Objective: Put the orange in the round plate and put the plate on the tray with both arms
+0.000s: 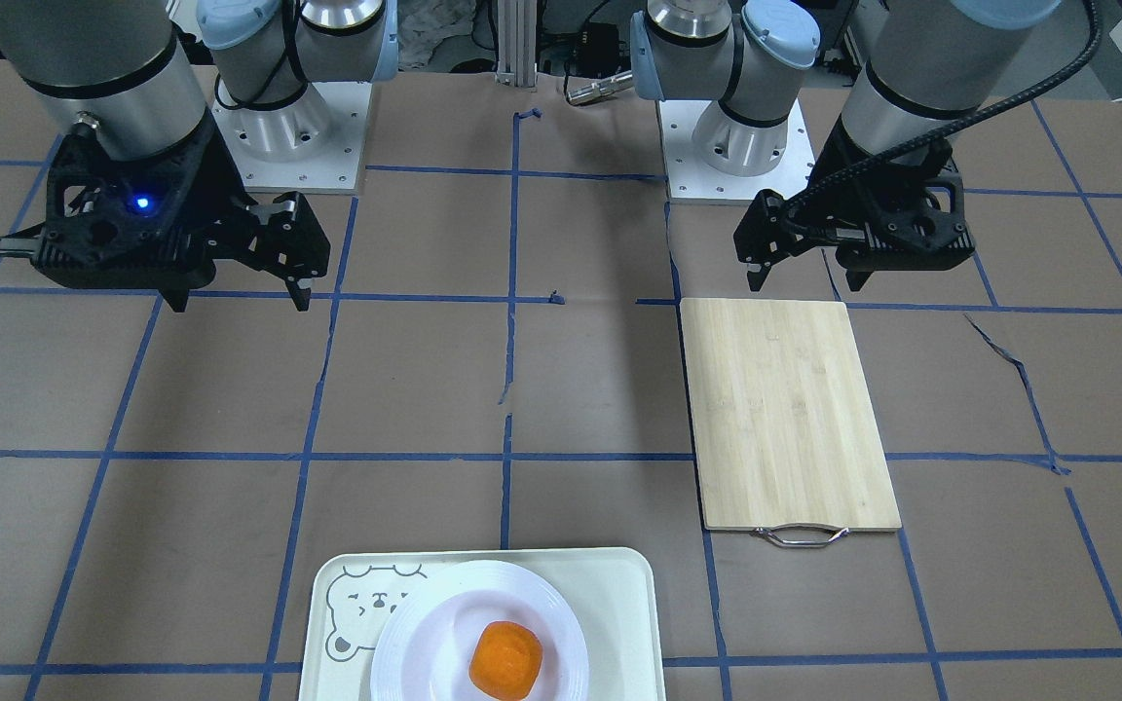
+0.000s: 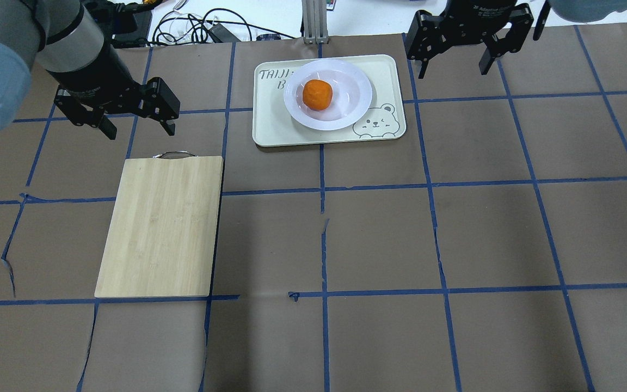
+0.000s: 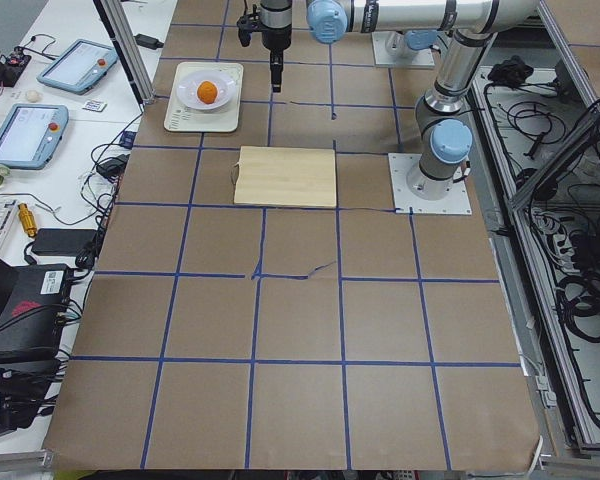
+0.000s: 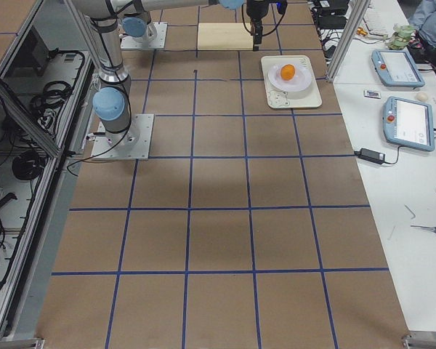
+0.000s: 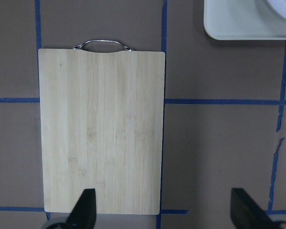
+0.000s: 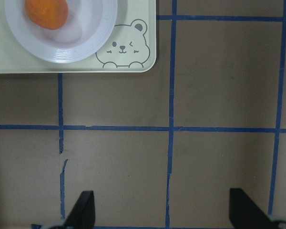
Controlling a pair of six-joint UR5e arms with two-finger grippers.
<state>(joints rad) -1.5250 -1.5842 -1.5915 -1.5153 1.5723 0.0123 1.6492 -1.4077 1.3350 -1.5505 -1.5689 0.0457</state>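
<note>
Bamboo cutting board (image 2: pixel 161 223) lies nearest. My left gripper (image 2: pixel 140 130) and right gripper (image 2: pixel 452 71) hang with jaws apart, empty. By the worktop's far edge, the orange (image 2: pixel 317 94) sits in the round plate (image 2: pixel 360 90) on the tray (image 2: pixel 275 125). Risk, as I judge it: an arm sweeping low could nudge the tray and roll the orange out.

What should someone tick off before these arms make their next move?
1. Orange lies in the plate: ok.
2. Plate sits on the tray, inside its edges: ok.
3. Left gripper open and empty: ok.
4. Right gripper open and empty: ok.
5. Both grippers off the tray, touching nothing: ok.
6. Board bare and apart from the tray: ok.
Judged by this, the job looks done; the next move is probably just to pull back.
</note>
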